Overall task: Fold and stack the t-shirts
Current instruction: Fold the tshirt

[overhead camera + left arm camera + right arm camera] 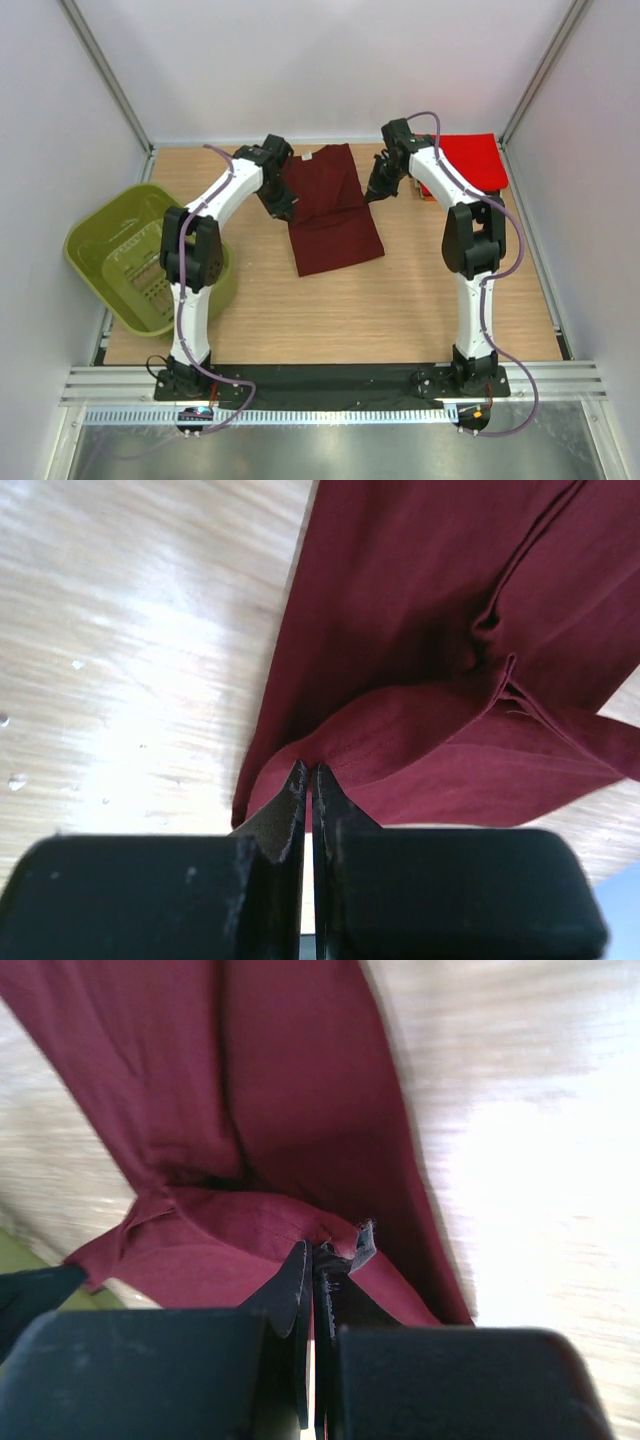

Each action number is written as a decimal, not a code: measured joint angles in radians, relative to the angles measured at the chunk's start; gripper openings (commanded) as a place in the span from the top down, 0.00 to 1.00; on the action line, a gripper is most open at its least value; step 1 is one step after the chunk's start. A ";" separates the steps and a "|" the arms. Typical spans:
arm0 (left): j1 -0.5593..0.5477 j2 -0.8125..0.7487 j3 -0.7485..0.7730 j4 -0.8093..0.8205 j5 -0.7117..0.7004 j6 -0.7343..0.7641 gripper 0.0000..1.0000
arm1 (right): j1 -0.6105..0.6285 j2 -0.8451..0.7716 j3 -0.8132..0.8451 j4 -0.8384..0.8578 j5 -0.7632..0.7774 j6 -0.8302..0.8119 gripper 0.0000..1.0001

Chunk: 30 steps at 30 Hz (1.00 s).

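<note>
The dark maroon t-shirt (335, 215) lies partly folded on the wooden table, a long strip running from the back towards the middle. My left gripper (285, 207) is at its left edge and my right gripper (375, 192) at its right edge. In the left wrist view the left gripper (308, 768) is shut on a hem of the maroon t-shirt (420, 610), lifted off the wood. In the right wrist view the right gripper (312, 1250) is shut on a fold of the same maroon t-shirt (280, 1090). A bright red t-shirt (472, 160) lies folded at the back right.
An olive-green plastic basket (95, 250) stands at the table's left side, beside the left arm. The enclosure's white walls close in the back and both sides. Bare wood (400, 310) stretches between the maroon t-shirt and the arms' bases.
</note>
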 measured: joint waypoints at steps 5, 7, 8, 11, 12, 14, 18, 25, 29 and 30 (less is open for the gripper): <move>0.011 0.048 0.056 -0.006 0.004 0.001 1.00 | -0.007 0.033 0.063 0.007 -0.011 0.011 0.99; 0.015 0.074 0.096 -0.029 -0.002 0.004 1.00 | -0.011 0.055 0.085 0.007 -0.016 0.022 0.99; 0.017 0.091 0.123 -0.041 -0.004 0.006 1.00 | -0.013 0.066 0.094 0.010 -0.017 0.026 0.99; 0.026 0.138 0.190 -0.057 -0.005 0.014 1.00 | -0.017 0.098 0.112 0.010 -0.017 0.036 0.99; 0.030 0.147 0.198 -0.059 -0.005 0.018 1.00 | -0.018 0.108 0.117 0.012 -0.017 0.038 0.99; 0.037 0.158 0.201 -0.063 -0.008 0.019 1.00 | -0.023 0.126 0.122 0.017 -0.017 0.042 0.99; 0.053 0.182 0.207 -0.076 -0.009 0.019 1.00 | -0.024 0.146 0.123 0.035 -0.016 0.047 0.99; 0.065 0.218 0.227 -0.065 -0.007 0.033 0.94 | -0.024 0.164 0.133 0.085 -0.026 0.056 0.98; 0.067 0.221 0.232 -0.042 -0.003 0.051 0.92 | -0.024 0.185 0.142 0.097 -0.026 0.068 0.97; 0.069 0.221 0.233 -0.034 -0.003 0.053 0.92 | -0.024 0.193 0.148 0.094 -0.021 0.074 0.97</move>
